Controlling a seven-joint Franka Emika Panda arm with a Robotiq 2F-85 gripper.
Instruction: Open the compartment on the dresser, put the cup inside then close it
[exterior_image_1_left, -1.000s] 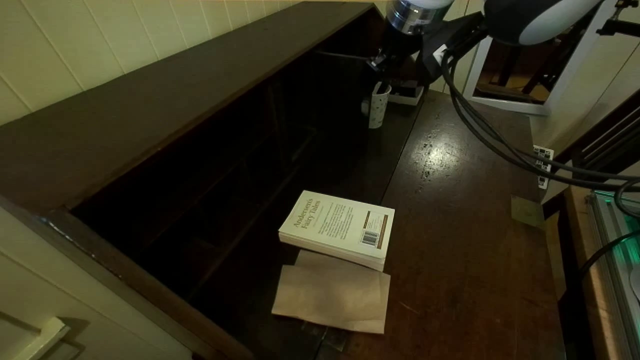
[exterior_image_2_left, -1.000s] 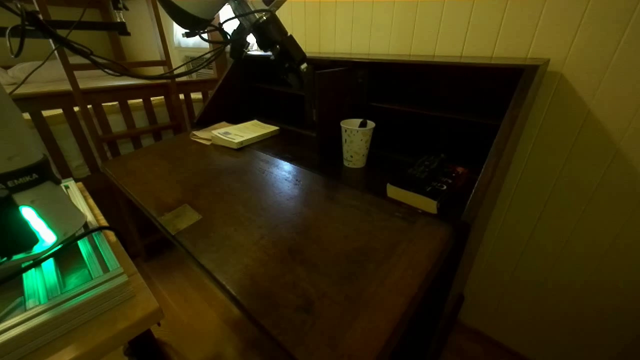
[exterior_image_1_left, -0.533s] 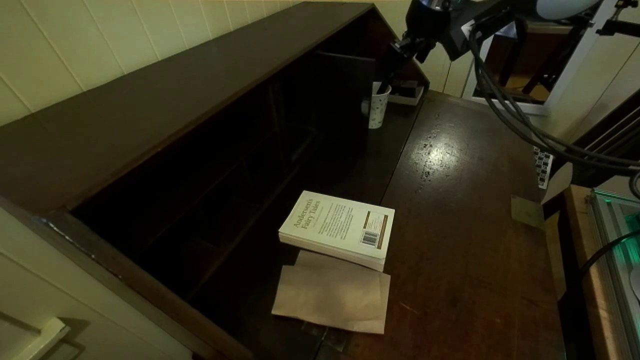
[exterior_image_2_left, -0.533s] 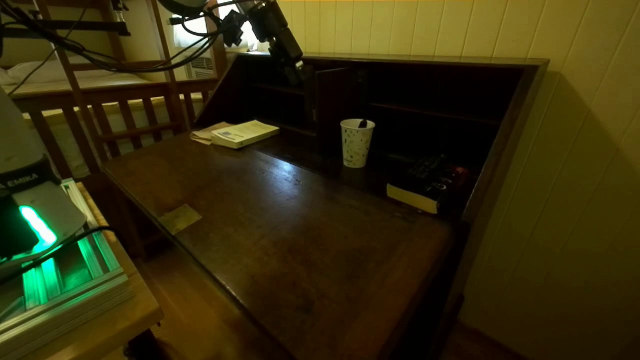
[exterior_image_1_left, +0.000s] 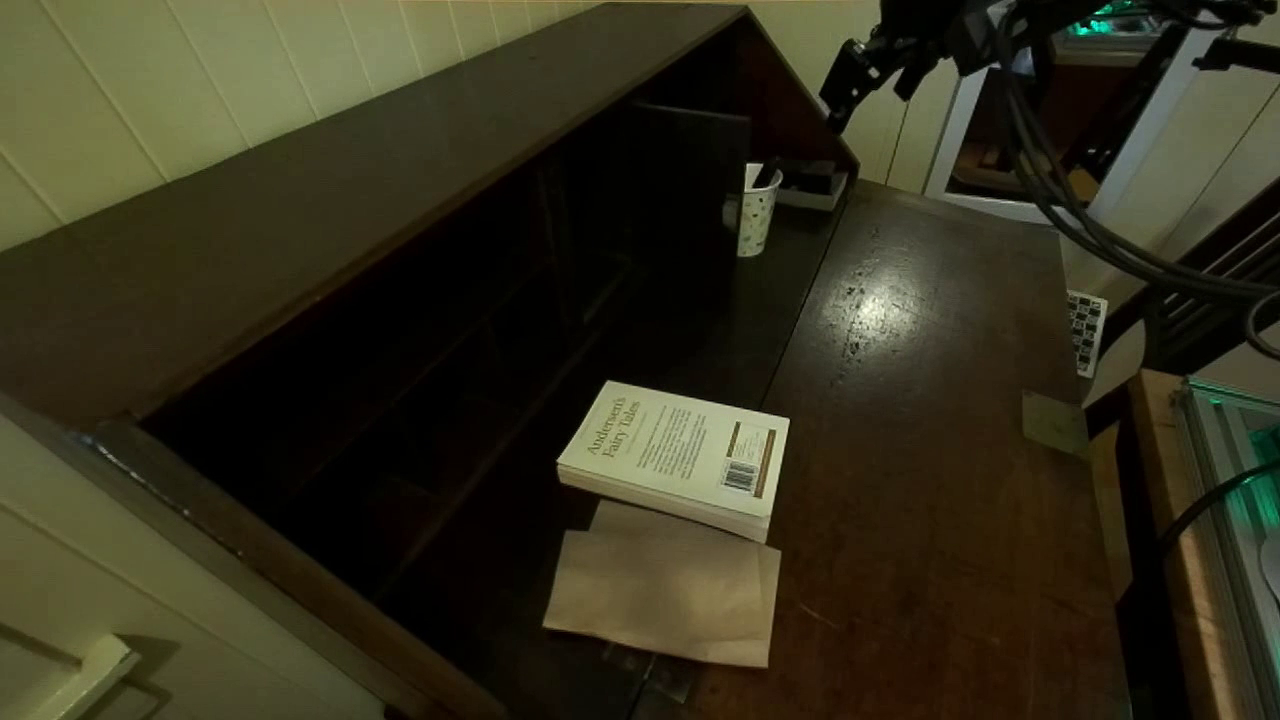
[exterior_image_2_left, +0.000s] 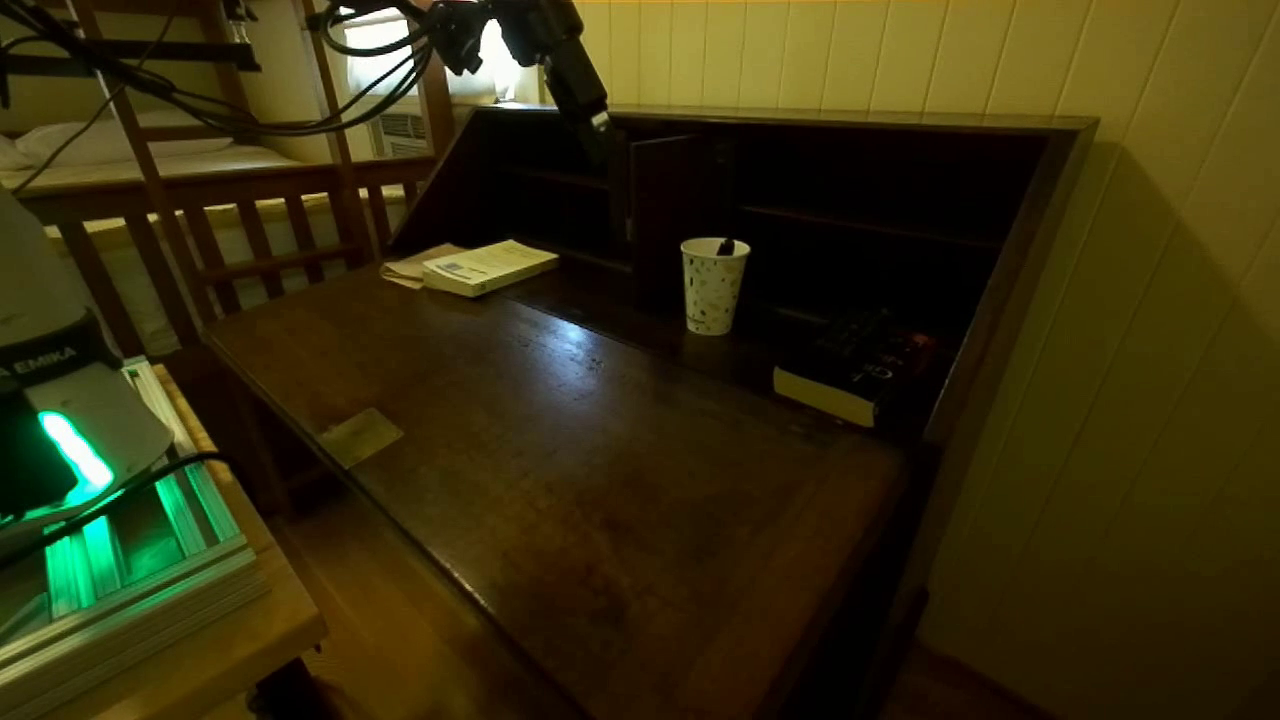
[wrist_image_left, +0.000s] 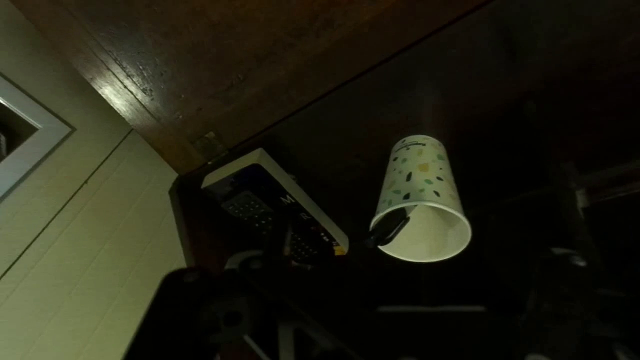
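Exterior views: both overlook the dresser (exterior_image_1_left: 940, 430) from opposite ends. Wrist view: close, angled down on the cup (wrist_image_left: 420, 187).

- Pale yellow-green walls with vertical board-like grooves (exterior_image_2_left: 900, 60) show in all three views; a broad shadow (exterior_image_2_left: 1110, 300) with a slanting upper edge darkens them in an exterior view.
- A brown wooden bed frame with upright slats (exterior_image_2_left: 270, 179) stands in the room, pale bedding (exterior_image_2_left: 205, 158) and a white pillow (exterior_image_2_left: 85, 145) on it.
- Beyond it is a bright, washed-out window (exterior_image_2_left: 362, 70), a grey slatted vent (exterior_image_2_left: 405, 130) below.
- Orange-brown wooden floor (exterior_image_2_left: 400, 640).
- A rectangular white frame (exterior_image_1_left: 1020, 211) on the wall; mirror or opening, unclear.
- Dim light, strongest at the window.
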